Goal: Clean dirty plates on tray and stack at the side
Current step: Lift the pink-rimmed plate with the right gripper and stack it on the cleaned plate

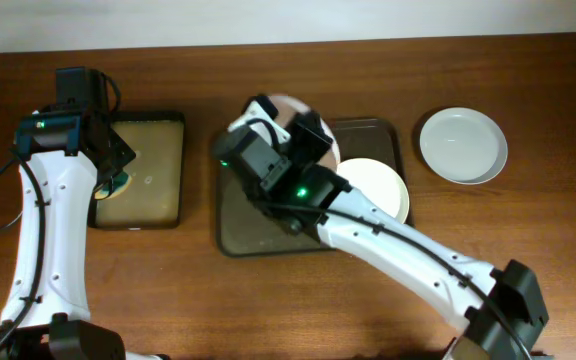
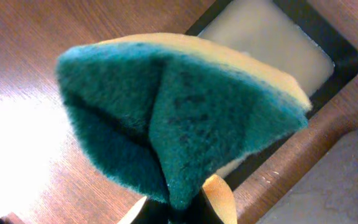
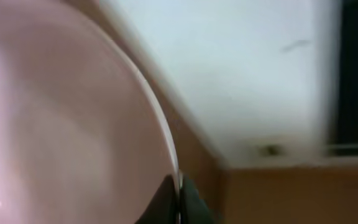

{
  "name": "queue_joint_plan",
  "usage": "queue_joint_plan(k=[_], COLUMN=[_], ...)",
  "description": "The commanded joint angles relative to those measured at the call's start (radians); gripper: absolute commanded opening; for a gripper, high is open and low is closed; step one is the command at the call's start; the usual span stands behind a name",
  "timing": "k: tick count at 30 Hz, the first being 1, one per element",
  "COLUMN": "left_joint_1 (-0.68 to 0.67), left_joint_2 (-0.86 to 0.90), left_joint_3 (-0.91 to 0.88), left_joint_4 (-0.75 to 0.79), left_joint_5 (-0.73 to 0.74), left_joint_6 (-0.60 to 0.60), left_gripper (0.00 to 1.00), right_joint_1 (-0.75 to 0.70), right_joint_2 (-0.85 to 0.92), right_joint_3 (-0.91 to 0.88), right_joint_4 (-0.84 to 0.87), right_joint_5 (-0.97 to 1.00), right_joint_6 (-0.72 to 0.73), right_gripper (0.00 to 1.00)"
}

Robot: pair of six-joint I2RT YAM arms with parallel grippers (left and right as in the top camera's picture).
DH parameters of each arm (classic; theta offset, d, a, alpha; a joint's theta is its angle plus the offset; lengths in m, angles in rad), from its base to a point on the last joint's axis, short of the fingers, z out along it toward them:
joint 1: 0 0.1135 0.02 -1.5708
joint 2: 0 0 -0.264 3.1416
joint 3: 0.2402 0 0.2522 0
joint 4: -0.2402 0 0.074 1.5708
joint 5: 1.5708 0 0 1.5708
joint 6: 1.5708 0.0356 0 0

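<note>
Green sponge [image 2: 185, 118] clamped in left fingers [image 2: 219, 198] over small black tray [image 1: 158, 205], right fingers [image 3: 194, 202] gripping tilted plate [image 3: 61, 124] above grey tray [image 1: 243, 232]

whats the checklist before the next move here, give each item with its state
1. Right gripper shut on the lifted plate rim: ok.
2. Left gripper holding the sponge: ok.
3. Sponge against lifted plate: not ok; it hangs over the small black tray.
4. Smears on lifted plate: cannot tell.
5. Stacking spot: side plate lies on the table right of the tray: ok.
6. Tray emptied: not ok; a second plate lies on it.
</note>
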Motion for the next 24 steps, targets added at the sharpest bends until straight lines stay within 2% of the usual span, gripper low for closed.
queue_joint_plan(k=[1, 3, 5, 8, 9, 10, 12, 16, 20, 23, 24], left_joint_1=[0.003, 0.003, 0.003, 0.003, 0.003, 0.002, 0.002, 0.002, 0.002, 0.002, 0.002], left_joint_2=[-0.005, -0.005, -0.005, -0.005, -0.005, -0.005, -0.005, -0.005, -0.005, -0.005, -0.005], left_joint_3=[0.000, 0.000, 0.000, 0.000, 0.000, 0.000, 0.000, 0.000, 0.000, 0.000, 0.000], left_joint_4=[0.002, 0.001, -0.002, -0.002, -0.002, -0.002, -0.002, -0.002, -0.002, -0.002, -0.002], left_joint_5=[-0.006, -0.006, -0.006, -0.006, -0.006, -0.006, -0.006, -0.006, -0.006, -0.006, -0.005], left_joint_6=[-0.014, -0.013, -0.013, -0.013, -0.014, -0.013, -0.014, -0.014, -0.014, -0.014, -0.014], left_gripper=[0.00, 0.00, 0.00, 0.00, 0.00, 0.00, 0.00, 0.00, 0.00, 0.00, 0.00], right_joint_1=[-0.101, -0.177, -0.312, -0.581, -0.716, -0.795, -0.952, -1.133, -1.198, -1.212, -1.212], right_joint_2=[-0.014, -0.051, -0.105, -0.141, -0.133, -0.123, -0.081, 0.012, 0.077, 0.121, 0.138], right_joint_3=[-0.008, -0.005, -0.004, -0.004, -0.006, -0.006, -0.006, -0.006, -0.006, -0.006, -0.006], right_joint_4=[-0.053, -0.054, -0.056, -0.090, -0.119, -0.140, -0.171, -0.172, -0.142, -0.134, -0.121], right_joint_5=[-0.212, -0.253, -0.420, -0.753, -0.877, -0.919, -0.937, -0.937, -0.932, -0.854, -0.838], right_joint_6=[0.462, 0.568, 0.612, 0.676, 0.694, 0.701, 0.701, 0.741, 0.742, 0.742, 0.742], right_gripper=[0.04, 0.04, 0.04, 0.04, 0.04, 0.04, 0.04, 0.04, 0.04, 0.05, 0.10])
